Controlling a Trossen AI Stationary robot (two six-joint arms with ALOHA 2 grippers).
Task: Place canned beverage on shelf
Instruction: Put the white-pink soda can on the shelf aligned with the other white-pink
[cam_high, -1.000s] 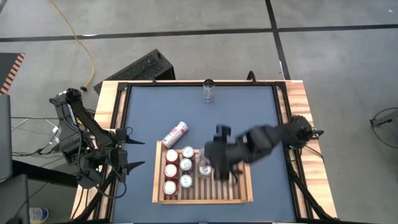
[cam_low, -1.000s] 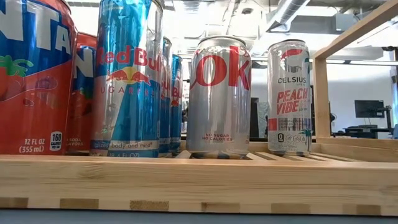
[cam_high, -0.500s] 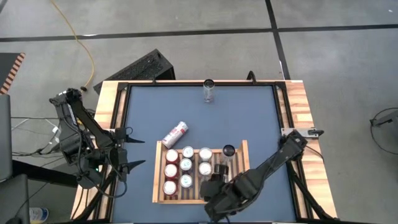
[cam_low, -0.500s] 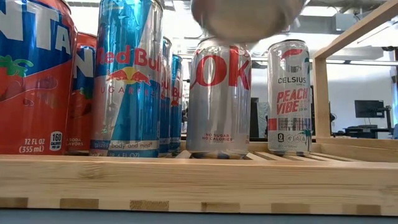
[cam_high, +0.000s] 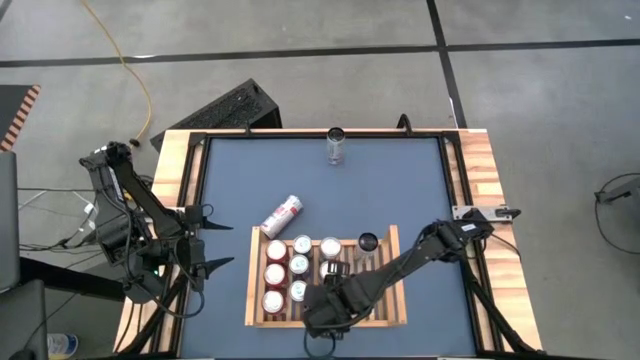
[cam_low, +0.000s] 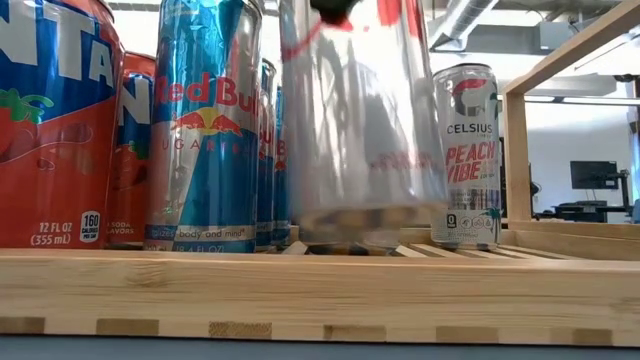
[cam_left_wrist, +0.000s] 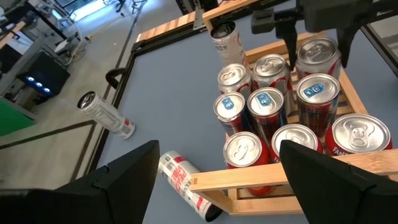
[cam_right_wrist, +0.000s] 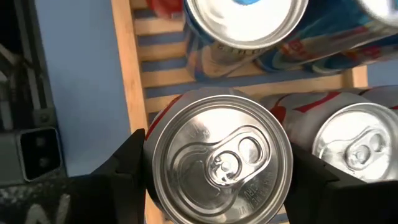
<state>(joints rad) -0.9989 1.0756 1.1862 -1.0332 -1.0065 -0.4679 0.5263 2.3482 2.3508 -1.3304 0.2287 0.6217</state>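
Overhead, the right gripper (cam_high: 328, 305) is seen stretched across the shelf (cam_high: 395, 322), the light-wood slatted tray near the front edge of the blue tabletop (cam_high: 400, 190). In the right wrist view a silver can (cam_right_wrist: 219, 160) is framed between the two dark fingers (cam_right_wrist: 127, 163), which are closed against its sides, with the tray's slats directly below. From table height the same can is caught as a blur just above the slats, in front of the cans already standing there. A red Fanta can (cam_low: 55, 125), a blue Red Bull can (cam_low: 205, 125) and a Celsius Peach Vibe can (cam_low: 465, 155) are shown upright on the tray, the first two grouped in rows toward its left end and the Celsius toward its right end. A red-and-white can (cam_high: 282, 215) is left lying on its side on the tabletop just beyond the tray's far left corner, and another can (cam_high: 336, 146) stands upright near the table's far edge. The left gripper (cam_high: 205, 240) is held at the table's left edge, its fingers spread wide and empty.
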